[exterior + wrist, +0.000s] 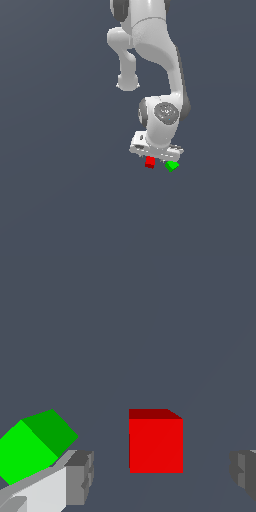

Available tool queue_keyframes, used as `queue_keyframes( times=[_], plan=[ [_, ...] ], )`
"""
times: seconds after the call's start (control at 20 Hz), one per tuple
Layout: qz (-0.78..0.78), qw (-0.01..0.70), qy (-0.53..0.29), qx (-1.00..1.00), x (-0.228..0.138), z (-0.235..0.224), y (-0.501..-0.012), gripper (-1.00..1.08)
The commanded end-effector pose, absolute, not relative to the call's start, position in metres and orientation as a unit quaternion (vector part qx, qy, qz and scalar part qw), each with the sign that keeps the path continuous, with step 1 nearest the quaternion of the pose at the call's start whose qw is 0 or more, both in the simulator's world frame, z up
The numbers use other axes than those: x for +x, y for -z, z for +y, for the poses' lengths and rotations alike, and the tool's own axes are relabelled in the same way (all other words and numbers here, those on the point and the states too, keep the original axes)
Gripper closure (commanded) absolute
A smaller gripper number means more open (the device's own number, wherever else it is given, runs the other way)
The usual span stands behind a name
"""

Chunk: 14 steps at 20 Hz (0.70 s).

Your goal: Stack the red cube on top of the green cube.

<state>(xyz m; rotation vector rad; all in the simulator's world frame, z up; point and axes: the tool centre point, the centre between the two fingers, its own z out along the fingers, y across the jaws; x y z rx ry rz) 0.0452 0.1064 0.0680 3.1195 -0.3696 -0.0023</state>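
While my arm bends down over the flat grey floor, my gripper hangs low with its jaws spread wide, holding nothing. In the wrist view I see one dark finger pad on one side and the edge of the other at the frame's border, with a broad gap between them.

No container of any kind shows in either view; both cubes sit straight on the floor.

One red cube lies in that gap, apart from both pads and nearer the pad beside the green cube. It sits square to my view: one flat face turned toward the wrist camera, a side face showing as a thin darker strip. Being a cube, it has no long axis to speak of.

One green cube lies outside the jaws, beyond the nearer finger, which hides its lower corner. It is turned at an angle to the red one, a corner edge toward the camera and two faces showing.

From the exterior view, my hand is just above both cubes, the red cube on that view's left and the green cube close beside it on the right, the two not touching. Whether my fingertips reach the floor I cannot tell.

That makes two cubes, one of each colour, and one arm.
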Motion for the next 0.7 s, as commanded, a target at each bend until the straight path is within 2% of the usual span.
queue_keyframes(
  times=[0.0, 0.3, 0.65],
  plan=[
    [-0.117, 0.0, 0.0, 0.993, 0.045, 0.105, -0.07, -0.92],
    [-0.117, 0.0, 0.0, 0.993, 0.045, 0.105, -0.063, -0.92],
    [-0.117, 0.0, 0.0, 0.993, 0.044, 0.105, -0.03, -0.92]
  ],
)
